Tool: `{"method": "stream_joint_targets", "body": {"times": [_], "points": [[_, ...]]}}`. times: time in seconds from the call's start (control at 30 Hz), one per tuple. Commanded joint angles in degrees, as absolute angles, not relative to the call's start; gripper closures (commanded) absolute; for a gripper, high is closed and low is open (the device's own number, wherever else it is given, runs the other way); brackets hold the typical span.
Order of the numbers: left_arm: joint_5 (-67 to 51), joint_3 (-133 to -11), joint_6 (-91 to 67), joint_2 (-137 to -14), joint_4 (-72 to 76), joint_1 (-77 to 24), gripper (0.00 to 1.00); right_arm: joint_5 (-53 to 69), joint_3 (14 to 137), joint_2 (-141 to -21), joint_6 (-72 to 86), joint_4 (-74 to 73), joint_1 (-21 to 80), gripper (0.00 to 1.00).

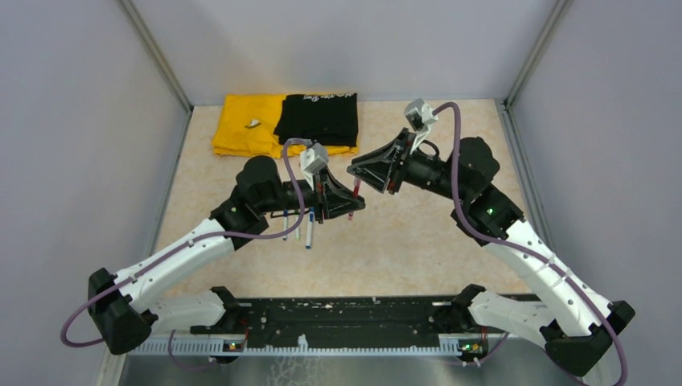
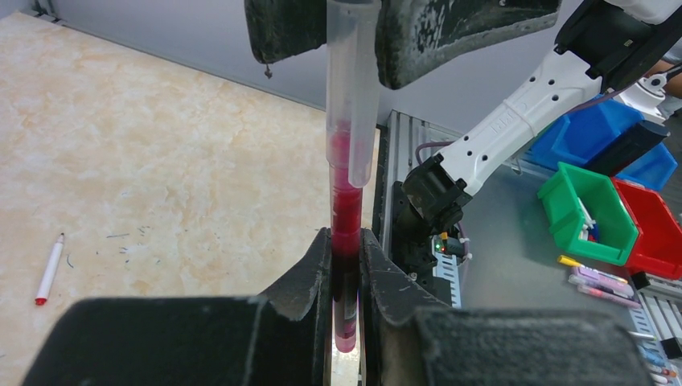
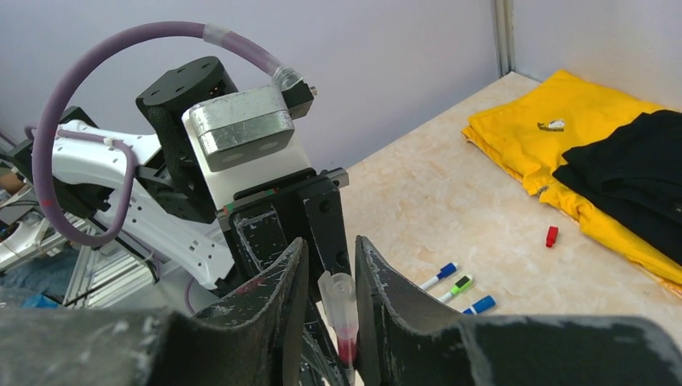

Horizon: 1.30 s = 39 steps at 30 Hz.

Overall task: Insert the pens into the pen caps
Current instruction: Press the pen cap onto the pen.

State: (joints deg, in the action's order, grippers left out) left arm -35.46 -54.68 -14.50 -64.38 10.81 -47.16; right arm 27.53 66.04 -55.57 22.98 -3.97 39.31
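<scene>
Left fingers (image 2: pixel 310 281) are clenched on a dark red pen (image 2: pixel 346 217), holding it upright above the worktop (image 1: pixel 418 241). Right fingers (image 2: pixel 450 40) reach in from the other side and are closing around a clear cap (image 2: pixel 351 96), which sits part way down over the pen's upper end. The two arms meet over the middle of the worktop.

The surface is beige with a marbled pattern and carries a few faint ink marks; plain grey walls (image 1: pixel 80 121) close it in on three sides.

Three white pens (image 3: pixel 460 284) with blue, green and blue ends lie side by side, partly under the left arm in the top view. A loose red cap (image 3: pixel 551 236) lies nearer the far edge, apart from them. A white pen with a red tip (image 2: pixel 49 269) lies alone. At the far edge a black cloth (image 1: pixel 318 119) overlaps a yellow cloth (image 1: pixel 241 125). Green, red and blue bins (image 2: pixel 591 209) stand beyond the near edge.

White writing on the black cloth is too small to read.
</scene>
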Motion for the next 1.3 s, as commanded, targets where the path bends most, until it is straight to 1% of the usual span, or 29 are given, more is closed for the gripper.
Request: {"method": "stream_joint_targets", "body": {"times": [0.0, 0.2, 0.3, 0.5, 0.6, 0.73, 0.93, 1.1, 1.27], "points": [[-35.73, -57.12, -14.39, -64.09, 13.34, -47.21, 1.0, 28.74, 66.2, -55.09, 22.76, -2.46, 38.9, 0.74], [-35.43, -57.22, -15.07, -63.71, 13.97, -47.21, 1.0, 29.12, 65.67, -55.36, 22.61, -2.46, 38.86, 0.75], [-35.23, -57.28, -15.16, -63.57, 14.14, -47.2, 1.0, 29.43, 65.59, -55.46, 22.59, -2.3, 38.87, 0.77], [-35.08, -57.72, -15.51, -64.06, 14.23, -47.2, 1.0, 29.38, 65.24, -55.54, 22.32, -2.37, 38.92, 0.89], [-34.14, -58.29, -15.64, -64.32, 13.67, -47.2, 1.0, 28.65, 64.94, -55.57, 21.69, -2.6, 38.9, 0.99], [-32.72, -59.24, -16.05, -64.55, 13.5, -47.25, 1.0, 25.24, 63.85, -55.27, 18.88, -4.43, 38.86, 1.0], [-26.88, -60.56, -15.57, -63.38, 13.86, -47.2, 1.0, 20.51, 61.69, -54.59, 17.39, -5.17, 38.89, 1.0], [-26.14, -62.25, -16.25, -63.97, 15.57, -47.21, 1.0, 22.52, 58.13, -54.34, 18.33, -2.92, 39.21, 1.0], [-25.78, -61.96, -17.08, -63.44, 20.53, -47.22, 1.0, 22.22, 52.93, -52.86, 18.82, -2.03, 42.98, 1.0]]}}
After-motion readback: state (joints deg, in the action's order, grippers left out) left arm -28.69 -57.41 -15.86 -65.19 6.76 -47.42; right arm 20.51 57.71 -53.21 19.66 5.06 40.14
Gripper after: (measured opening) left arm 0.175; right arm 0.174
